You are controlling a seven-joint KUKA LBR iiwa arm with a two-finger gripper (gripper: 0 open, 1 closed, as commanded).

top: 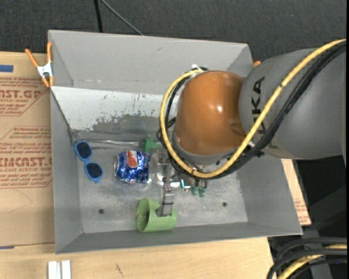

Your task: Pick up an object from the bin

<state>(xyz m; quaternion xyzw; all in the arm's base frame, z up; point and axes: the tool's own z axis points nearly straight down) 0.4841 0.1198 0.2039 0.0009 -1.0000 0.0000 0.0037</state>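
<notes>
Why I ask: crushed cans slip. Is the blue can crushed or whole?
Crushed: the blue can looks crumpled and squashed, its sides buckled, not a clean cylinder.

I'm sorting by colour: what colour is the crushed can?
The can is blue with white patches; it shows in the camera view.

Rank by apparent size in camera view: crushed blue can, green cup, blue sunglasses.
1. green cup and crushed blue can: about alike, too close to rank.
2. blue sunglasses: smallest.
</notes>
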